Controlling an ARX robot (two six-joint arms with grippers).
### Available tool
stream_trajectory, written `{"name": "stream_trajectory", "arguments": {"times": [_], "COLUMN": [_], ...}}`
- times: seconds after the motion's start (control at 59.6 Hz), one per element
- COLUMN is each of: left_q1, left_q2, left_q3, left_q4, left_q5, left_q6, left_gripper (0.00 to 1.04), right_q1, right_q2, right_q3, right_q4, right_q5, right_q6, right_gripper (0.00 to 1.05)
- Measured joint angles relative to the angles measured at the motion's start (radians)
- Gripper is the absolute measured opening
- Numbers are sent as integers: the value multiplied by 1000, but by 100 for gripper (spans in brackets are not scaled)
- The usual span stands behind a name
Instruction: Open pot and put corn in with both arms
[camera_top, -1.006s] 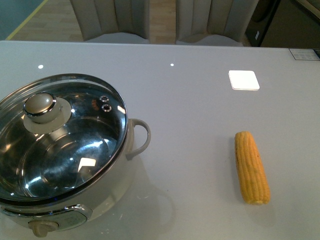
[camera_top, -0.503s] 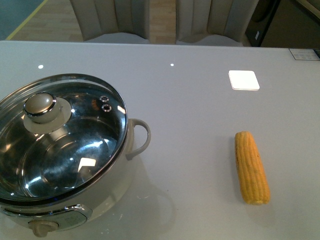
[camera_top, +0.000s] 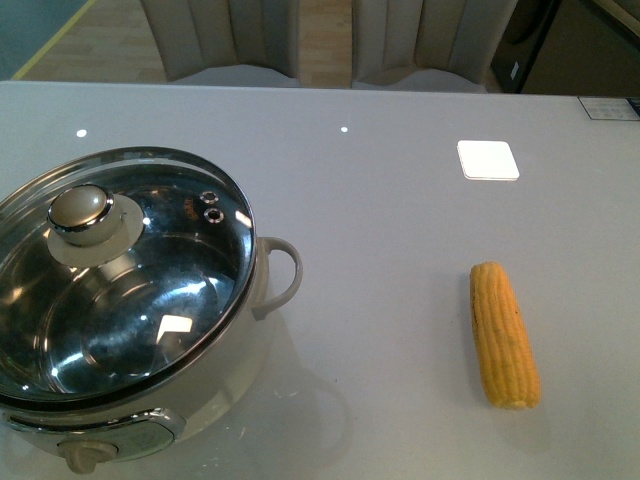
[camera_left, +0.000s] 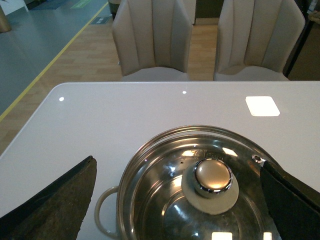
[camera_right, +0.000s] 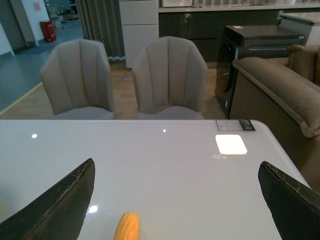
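Note:
The cream-white pot (camera_top: 262, 330) stands at the table's front left, closed by a glass lid (camera_top: 120, 270) with a round cream knob (camera_top: 82, 213). Its loop side handle (camera_top: 282, 275) points right. A yellow-orange corn (camera_top: 503, 333) cob lies on the table at the right, well apart from the pot. Neither arm shows in the front view. In the left wrist view my left gripper (camera_left: 180, 200) is open, its fingers spread wide to either side of the lid knob (camera_left: 213, 176). My right gripper (camera_right: 177, 200) is open above the table, with nothing between its fingers.
A white square patch (camera_top: 488, 160) sits on the table at the back right. Two beige chairs (camera_top: 330, 40) stand behind the far edge. A brown sofa (camera_right: 285, 95) and a dark cabinet show beyond the table's right side.

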Motion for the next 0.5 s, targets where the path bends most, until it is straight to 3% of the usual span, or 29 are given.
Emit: {"name": "stream_trajectory", "arguments": {"times": [0.235, 0.369, 0.503], "left_q1": [-18, -11, -11], "left_q2": [708, 997, 1107], "left_q3": [164, 242, 264], "left_q4": [583, 705, 739], "left_q5": [4, -14, -29], "left_q6": [-15, -40, -58], "left_gripper": [98, 98, 98], "right_q1": [0, 0, 0], "right_q2": [0, 0, 0], "right_q3": [0, 0, 0], "right_q4": [0, 0, 0], "right_q5": [0, 0, 0], "right_q6": [0, 0, 0], "right_gripper": [96, 96, 96]}}
